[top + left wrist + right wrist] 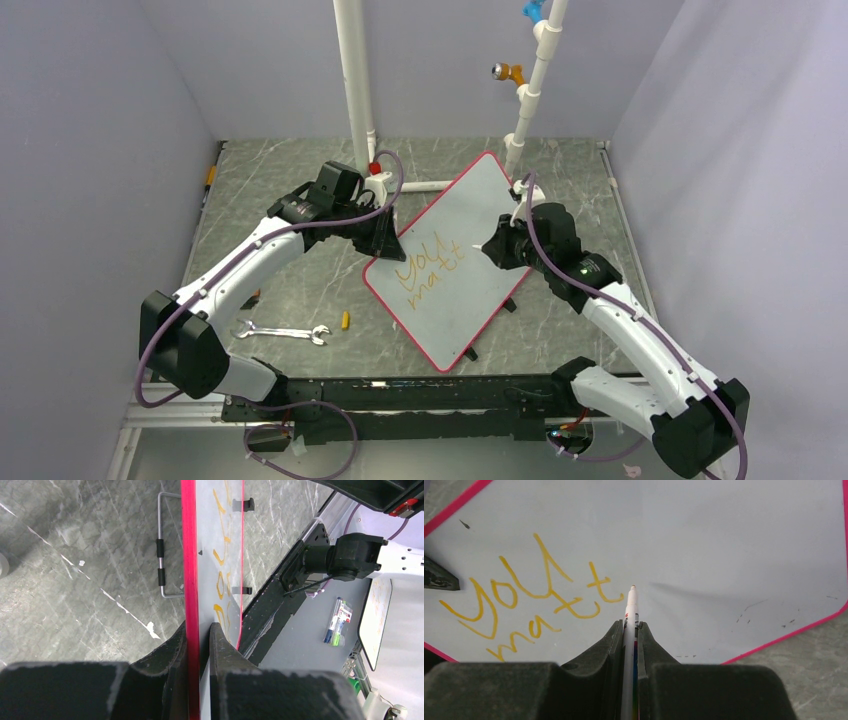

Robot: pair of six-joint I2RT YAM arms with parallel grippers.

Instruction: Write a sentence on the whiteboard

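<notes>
1 whiteboard (455, 215) at tabletop (290, 200) centre | sentence (428, 268): 2 orange lines, board's 9 o'clock half | left claw (199, 630) clamped on whiteboard rim | right claw (630, 625) clamped on 1 marker (631, 602), tip at lettering's 3 o'clock | 1 wrench (283, 332), 8 o'clock

walls (90, 150): pale lilac | tabletop (290, 180): grey-green marble | posts (352, 70): white pipe, perhaps PVC

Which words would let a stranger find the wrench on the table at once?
Start at the red-rimmed whiteboard in the centre. To its left, near the left arm's base, lies the wrench. It is long and silver, unlike the short yellow piece beside it.
</notes>
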